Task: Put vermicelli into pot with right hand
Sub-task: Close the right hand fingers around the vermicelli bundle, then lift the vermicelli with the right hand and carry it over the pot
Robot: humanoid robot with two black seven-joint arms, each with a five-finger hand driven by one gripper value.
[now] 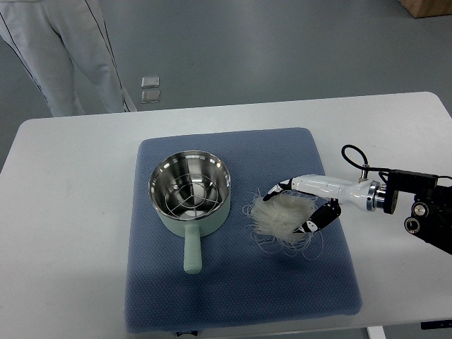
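The right hand's (305, 206) fingers (282, 186) curl around the vermicelli (282, 215), a loose bundle lying on the blue mat (240, 296) with its long axis running left-right, just right of the pot (191, 189), whose handle (191, 253) points toward the robot.

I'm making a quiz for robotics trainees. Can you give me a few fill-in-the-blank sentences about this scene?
1. The right hand has its fingers around the ____.
2. The pot stands on a blue ____.
3. The pot's handle points toward the ____ edge of the picture.

Missing words: vermicelli; mat; bottom
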